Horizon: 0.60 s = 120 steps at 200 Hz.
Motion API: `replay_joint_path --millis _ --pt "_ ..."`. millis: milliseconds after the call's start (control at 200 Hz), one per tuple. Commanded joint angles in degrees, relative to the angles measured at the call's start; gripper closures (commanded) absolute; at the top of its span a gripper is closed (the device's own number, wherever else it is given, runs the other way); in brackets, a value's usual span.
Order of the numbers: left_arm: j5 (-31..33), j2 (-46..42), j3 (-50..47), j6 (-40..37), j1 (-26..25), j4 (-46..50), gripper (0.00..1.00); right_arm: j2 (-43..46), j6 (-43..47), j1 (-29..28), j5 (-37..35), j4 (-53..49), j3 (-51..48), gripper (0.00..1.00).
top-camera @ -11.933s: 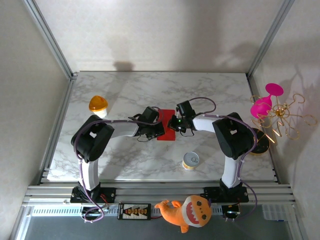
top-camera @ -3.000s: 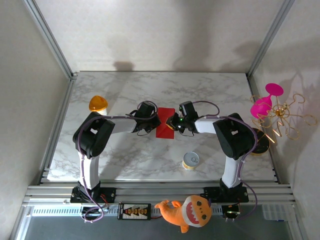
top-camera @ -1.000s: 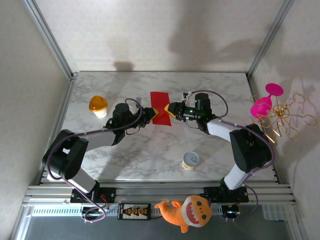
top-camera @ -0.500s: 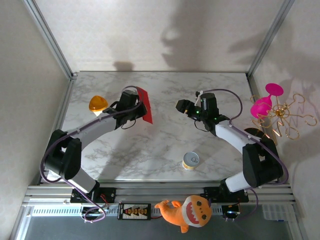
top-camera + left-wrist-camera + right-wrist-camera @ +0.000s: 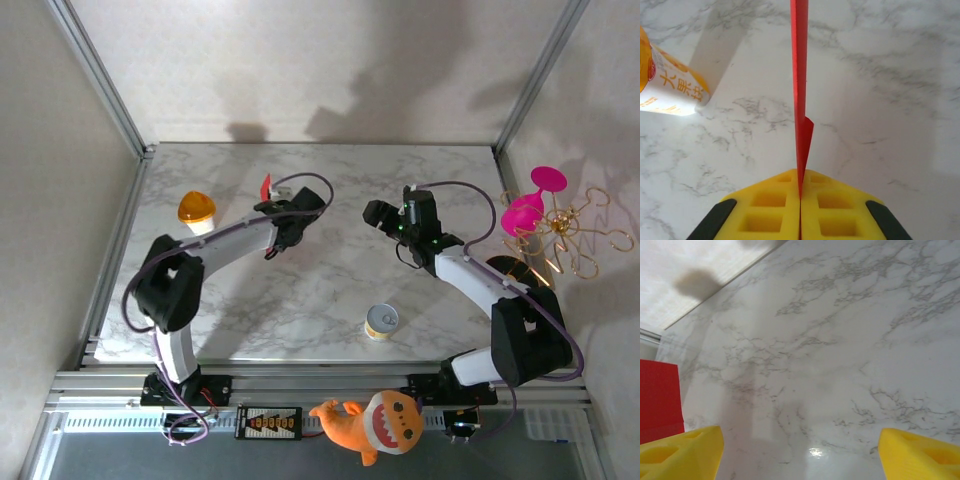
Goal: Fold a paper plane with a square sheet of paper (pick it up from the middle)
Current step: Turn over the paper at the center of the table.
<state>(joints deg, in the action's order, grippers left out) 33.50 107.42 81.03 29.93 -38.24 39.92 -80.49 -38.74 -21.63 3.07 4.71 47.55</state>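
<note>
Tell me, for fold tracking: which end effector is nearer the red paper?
Left. The left end effector grips the red paper; the right end effector is open, off to its right.

The whole marble table (image 5: 330,300) is viewed from high above and behind the arm bases (image 5: 178,388). The left wrist view is taken close, along the left gripper (image 5: 800,185) down onto the marble. The right wrist view is aimed low across the tabletop towards the back wall (image 5: 690,260). The red paper (image 5: 800,75) is shared by all three
</note>
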Motion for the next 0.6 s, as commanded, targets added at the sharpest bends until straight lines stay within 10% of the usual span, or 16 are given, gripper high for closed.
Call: replay_joint_path --millis 0,270,596 --pt "4.67 3.97 2.08 1.14 -1.72 4.89 0.88 1.65 -0.27 0.22 -2.88 -1.18 -0.46 0.19" --pt "-20.57 5.06 -2.47 4.66 -0.99 -10.56 0.66 1.30 -1.60 0.26 -3.29 -1.55 -0.88 0.20" --pt "-36.48 -9.59 -13.05 10.08 6.37 -26.01 0.42 -6.18 -0.31 -1.48 7.29 -0.66 2.77 0.34"
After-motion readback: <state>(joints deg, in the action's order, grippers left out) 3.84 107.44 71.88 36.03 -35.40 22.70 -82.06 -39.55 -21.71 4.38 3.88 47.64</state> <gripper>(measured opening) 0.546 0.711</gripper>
